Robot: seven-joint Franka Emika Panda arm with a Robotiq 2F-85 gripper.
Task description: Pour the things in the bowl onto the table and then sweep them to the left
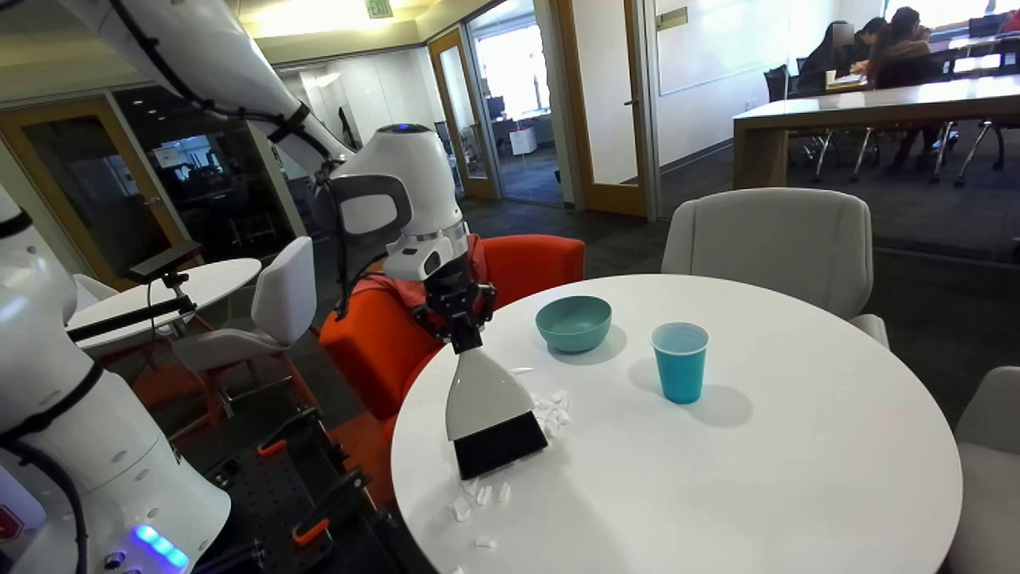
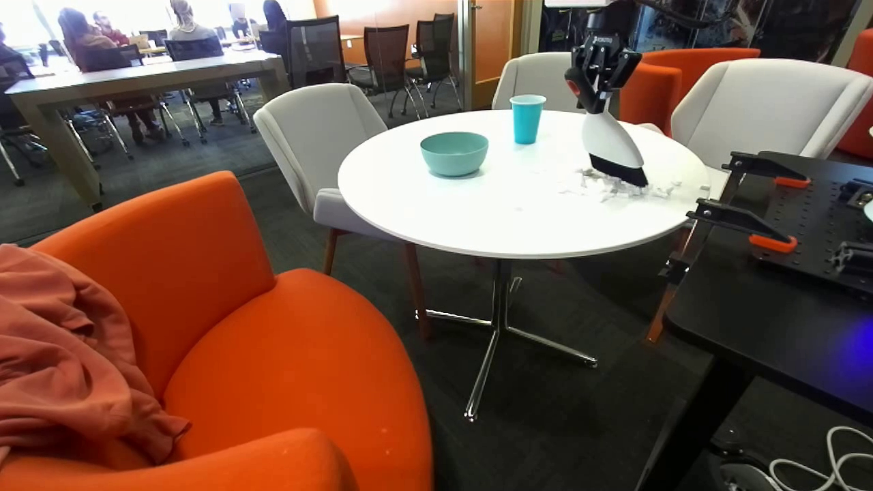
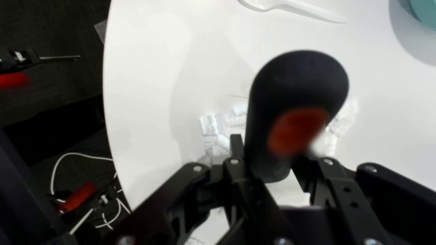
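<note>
My gripper is shut on the black handle of a brush, which also shows large in the wrist view. The brush has a wide white head and black bristles and points down, tilted, at the white round table. The bristles are at or just above the surface; I cannot tell which. White crumpled pieces lie beside and around the bristles, with several loose ones toward the table edge. They also show in an exterior view and the wrist view. The green bowl stands upright, apart from the brush.
A blue cup stands upright on the table right of the bowl. A white plastic spoon lies between the bowl and the brush. Grey chairs and an orange armchair surround the table. A black stand with clamps adjoins the table edge.
</note>
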